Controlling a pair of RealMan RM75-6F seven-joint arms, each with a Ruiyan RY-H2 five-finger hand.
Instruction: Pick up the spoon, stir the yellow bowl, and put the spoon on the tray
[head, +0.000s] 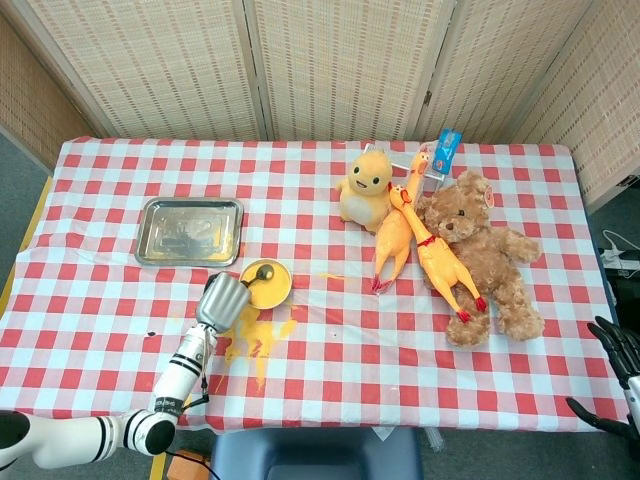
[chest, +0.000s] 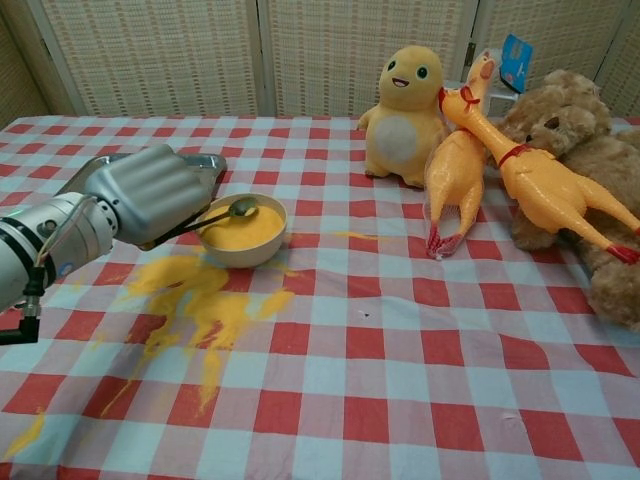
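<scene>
Spoon in left hand, seemingly above yellow bowl.

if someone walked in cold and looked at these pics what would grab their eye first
Probably the yellow spill splashed across the checked tablecloth, just in front of the yellow bowl. Right beside it, the left hand holds the spoon over that bowl. On the right side of the table sits a heap of toys: a yellow plush, two rubber chickens and a teddy bear.

The left hand is matte silver on a white, black-ringed forearm; the right hand is black.
</scene>
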